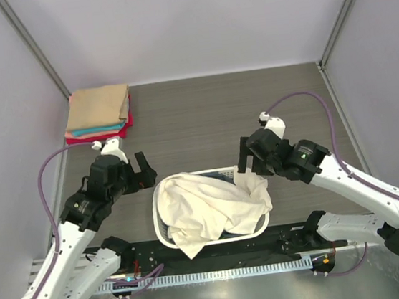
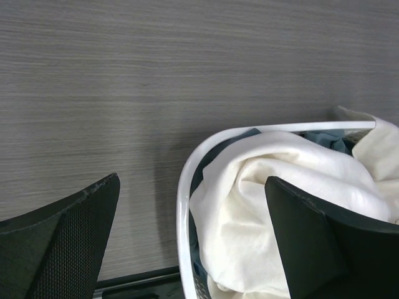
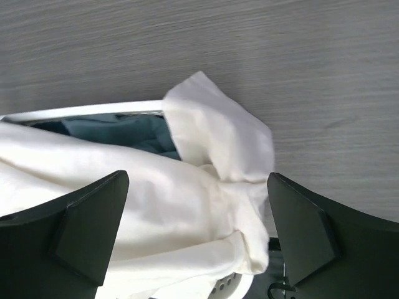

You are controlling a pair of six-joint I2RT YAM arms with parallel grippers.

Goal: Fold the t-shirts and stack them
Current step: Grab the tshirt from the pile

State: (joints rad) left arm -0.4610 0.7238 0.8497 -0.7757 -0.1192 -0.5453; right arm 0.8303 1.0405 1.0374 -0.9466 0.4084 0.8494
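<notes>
The left end effector (image 1: pixel 144 171) and right end effector (image 1: pixel 250 159) gape wide.

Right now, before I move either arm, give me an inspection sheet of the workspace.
Surface: grey wood-grain table.
Job's things: cream-white t-shirt heaped in the laundry basket, spilling over its rim; blue cloth beneath; folded stack, tan over teal over red, far left.
Clutter: laundry basket only.
Grippers: left gripper and right gripper, jaws open, empty, flanking the basket.
Cables: purple cables looped off both arms, clear of the cloth.
Surroundings: plain pale walls.
</notes>
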